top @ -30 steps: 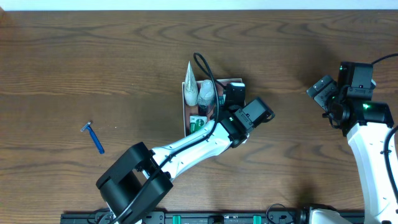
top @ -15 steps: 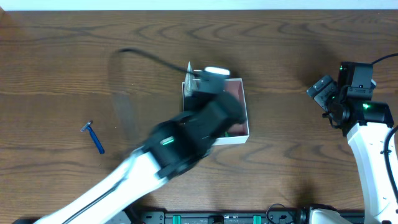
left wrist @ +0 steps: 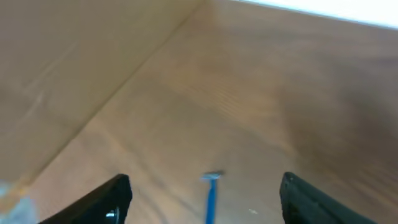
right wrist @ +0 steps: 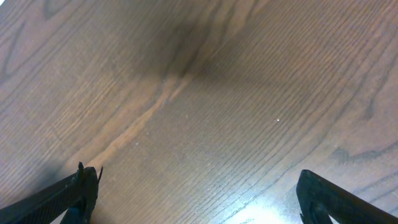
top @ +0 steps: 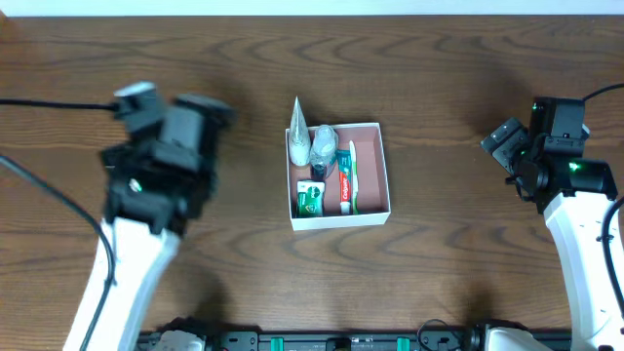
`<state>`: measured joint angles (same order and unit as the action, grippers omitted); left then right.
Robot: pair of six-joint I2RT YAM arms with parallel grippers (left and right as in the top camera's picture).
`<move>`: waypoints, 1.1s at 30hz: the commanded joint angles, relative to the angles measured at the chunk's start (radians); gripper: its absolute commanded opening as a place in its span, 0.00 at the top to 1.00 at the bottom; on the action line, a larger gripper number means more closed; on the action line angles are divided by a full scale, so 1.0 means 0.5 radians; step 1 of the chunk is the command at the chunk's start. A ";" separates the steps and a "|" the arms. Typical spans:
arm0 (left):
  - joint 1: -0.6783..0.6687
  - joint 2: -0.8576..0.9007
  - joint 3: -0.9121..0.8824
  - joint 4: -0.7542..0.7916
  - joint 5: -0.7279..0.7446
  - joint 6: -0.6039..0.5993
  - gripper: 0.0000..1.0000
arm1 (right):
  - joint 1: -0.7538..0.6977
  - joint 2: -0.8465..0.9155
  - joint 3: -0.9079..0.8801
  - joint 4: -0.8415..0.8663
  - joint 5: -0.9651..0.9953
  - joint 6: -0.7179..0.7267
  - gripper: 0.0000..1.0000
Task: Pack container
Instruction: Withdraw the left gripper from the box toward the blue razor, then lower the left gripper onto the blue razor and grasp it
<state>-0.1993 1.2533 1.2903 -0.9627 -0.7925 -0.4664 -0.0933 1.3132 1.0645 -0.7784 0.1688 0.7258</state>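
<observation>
Your packing looks well along. The container [top: 388, 185] lies well off to the right of your left claw [left wrist: 205, 184], between it and the right claw [right wrist: 196, 180]. It already holds a toothpaste tube [top: 347, 180], a green-and-white packet [top: 310, 197], a pale bottle [top: 323, 144] and a white tube [top: 297, 122] that pokes out past its far wall.

What seems left is the blue razor [left wrist: 211, 199]. It lies flat on the worktop [top: 468, 78] below your left claw, in line with the gap. That claw's jaws stand wide apart and carry nothing. The right claw is spread even wider over bare wood, also with nothing in it.

The worktop is dark brown wood with strong grain and a soft sheen. Beyond your claws, only a pale strip shows along its far edge, so you can tell little of the room.
</observation>
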 commanded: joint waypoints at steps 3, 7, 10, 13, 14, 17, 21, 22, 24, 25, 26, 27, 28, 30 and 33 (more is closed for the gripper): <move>0.558 0.308 -0.030 0.108 0.444 0.194 0.21 | -0.013 -0.025 0.006 0.000 0.014 -0.018 0.01; 0.889 0.581 -0.030 0.256 0.880 0.433 0.21 | -0.013 -0.025 0.006 0.000 0.014 -0.018 0.01; 1.026 0.742 -0.030 0.335 1.021 0.582 0.21 | -0.013 -0.025 0.006 0.000 0.014 -0.018 0.01; 1.108 0.834 -0.030 0.414 1.187 0.593 0.19 | -0.013 -0.025 0.006 0.000 0.014 -0.018 0.01; 1.128 0.856 -0.030 0.439 1.267 0.628 0.19 | -0.013 -0.025 0.006 0.000 0.014 -0.018 0.01; 1.175 0.922 -0.030 0.521 1.520 0.762 0.18 | -0.013 -0.025 0.006 0.000 0.014 -0.018 0.01; 1.217 1.015 -0.030 0.597 1.699 0.862 0.17 | -0.013 -0.025 0.006 0.000 0.015 -0.018 0.01; 1.223 1.037 -0.030 0.607 1.722 0.870 0.16 | -0.013 -0.025 0.006 0.000 0.014 -0.018 0.01; 1.231 1.084 -0.030 0.613 1.728 0.872 0.16 | -0.013 -0.025 0.006 0.000 0.014 -0.018 0.01; 1.231 1.109 -0.030 0.613 1.728 0.873 0.17 | -0.013 -0.025 0.006 0.000 0.014 -0.018 0.01; 1.231 1.126 -0.030 0.612 1.728 0.873 0.16 | -0.013 -0.025 0.006 0.000 0.014 -0.018 0.01; 1.231 1.147 -0.030 0.612 1.728 0.872 0.16 | -0.013 -0.025 0.006 0.000 0.014 -0.018 0.01; 1.231 1.170 -0.030 0.610 1.729 0.872 0.17 | -0.013 -0.025 0.006 0.000 0.014 -0.018 0.01; 1.231 1.204 -0.031 0.605 1.728 0.873 0.16 | -0.013 -0.025 0.006 0.000 0.014 -0.018 0.01; 1.231 1.252 -0.031 0.603 1.728 0.872 0.17 | -0.013 -0.025 0.006 0.000 0.014 -0.018 0.01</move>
<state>0.4107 1.8553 1.2827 -0.6552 0.0544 -0.0475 -0.0933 1.3132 1.0645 -0.7776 0.1688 0.7258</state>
